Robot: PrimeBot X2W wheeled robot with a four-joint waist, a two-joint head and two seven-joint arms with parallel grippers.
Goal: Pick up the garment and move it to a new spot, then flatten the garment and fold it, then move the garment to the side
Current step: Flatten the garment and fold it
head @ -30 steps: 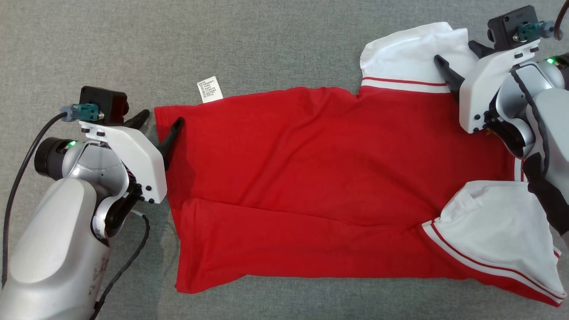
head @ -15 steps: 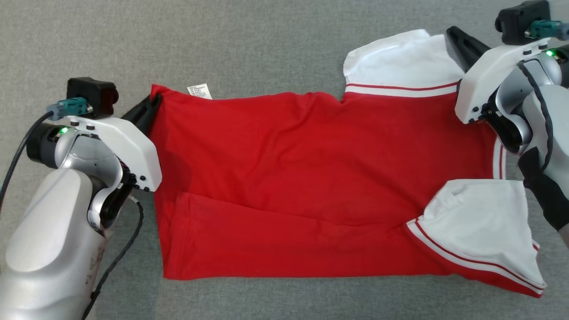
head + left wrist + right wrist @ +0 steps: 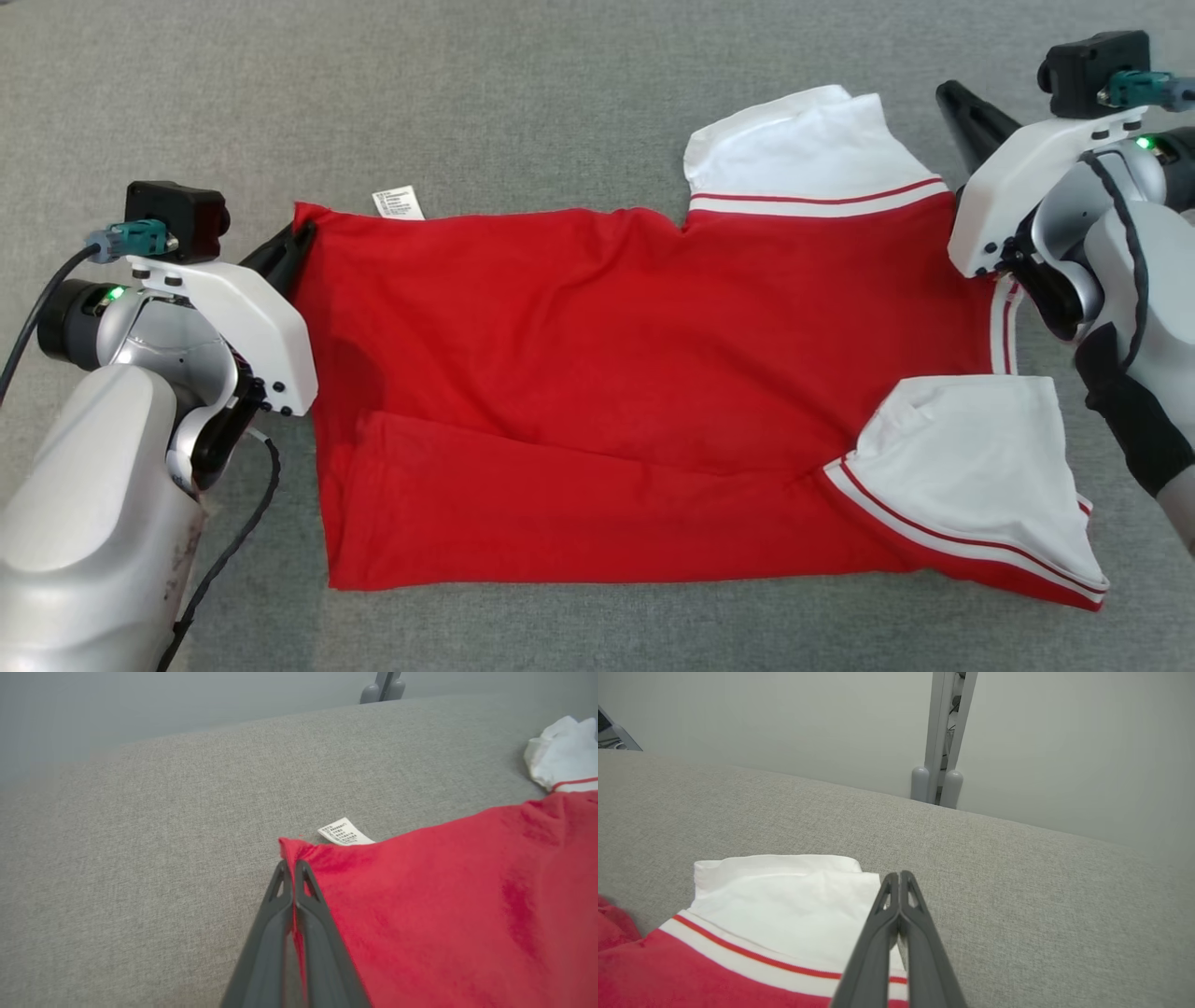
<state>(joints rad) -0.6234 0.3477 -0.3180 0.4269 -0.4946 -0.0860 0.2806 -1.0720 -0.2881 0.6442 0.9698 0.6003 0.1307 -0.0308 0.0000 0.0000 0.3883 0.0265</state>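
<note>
Near sleeve (image 3: 971, 467): white with a red-striped band, it is lying at the near right corner of the shirt, partly overlapping the red body.
Garment (image 3: 607, 373): the red shirt is lying spread sideways across the grey cloth surface (image 3: 560, 93). Its hem is pointing to the robot's left and its sleeves to the right, with a long crease running along the near half.
Left gripper (image 3: 291, 245): it is sitting at the far left hem corner. Its fingers are pressing together on that corner, and in the left wrist view a thin line of red is showing between them (image 3: 292, 865).
Right gripper (image 3: 948, 93): its fingers are pressing together with nothing between them (image 3: 899, 875). In the head view it is hanging just beyond the shirt's right shoulder, apart from the cloth.
Care label (image 3: 398, 203): this small white tag is sticking out from the far edge, near the pinched corner.
Far sleeve (image 3: 803, 140): white, it is lying flat beyond the red body.
Post (image 3: 943, 742): a grey upright is standing against the pale wall (image 3: 784, 718) behind the surface.
</note>
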